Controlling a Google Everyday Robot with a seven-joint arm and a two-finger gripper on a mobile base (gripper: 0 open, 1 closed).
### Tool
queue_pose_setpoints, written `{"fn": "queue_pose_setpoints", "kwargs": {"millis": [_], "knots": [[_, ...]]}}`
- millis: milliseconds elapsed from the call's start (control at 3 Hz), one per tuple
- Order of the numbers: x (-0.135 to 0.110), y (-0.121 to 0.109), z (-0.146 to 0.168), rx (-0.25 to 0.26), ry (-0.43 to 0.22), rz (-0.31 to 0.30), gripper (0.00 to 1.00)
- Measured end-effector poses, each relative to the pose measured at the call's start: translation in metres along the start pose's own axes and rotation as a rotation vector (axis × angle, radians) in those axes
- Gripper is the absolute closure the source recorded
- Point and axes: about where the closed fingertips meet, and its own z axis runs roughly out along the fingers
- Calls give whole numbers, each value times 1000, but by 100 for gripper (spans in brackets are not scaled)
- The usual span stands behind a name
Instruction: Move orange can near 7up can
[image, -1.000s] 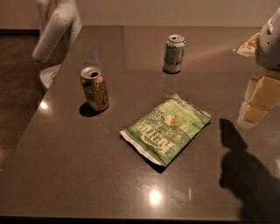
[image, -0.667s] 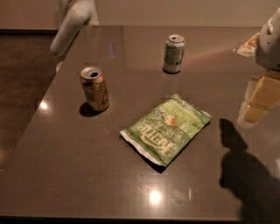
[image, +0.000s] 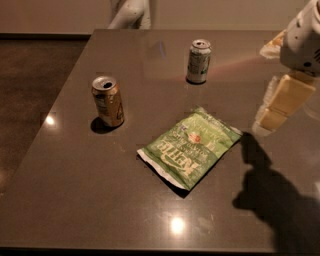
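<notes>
The orange can (image: 108, 101) stands upright on the left part of the dark table (image: 75, 200). The 7up can (image: 198, 61) stands upright at the far middle, well apart from the orange can. My gripper (image: 280, 107), white with yellowish blocks, hangs above the table's right edge. It is far to the right of both cans and touches nothing.
A flat green chip bag (image: 191, 148) lies in the middle of the table, between the cans and nearer the front. A white shape (image: 130, 12) shows beyond the far edge. The gripper's shadow (image: 270, 195) falls at the right front. The floor drops off on the left.
The white shape beyond the table's far edge has moved right and farther away. The gripper has moved slightly left; both cans and the bag have not moved.
</notes>
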Motion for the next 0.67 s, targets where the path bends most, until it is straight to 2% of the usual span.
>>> {"fn": "queue_pose_setpoints", "kwargs": {"millis": [333,667], "knots": [[-39,0,6,17,-118,37,0],[-70,0,12,45,-203,70,0]]}}
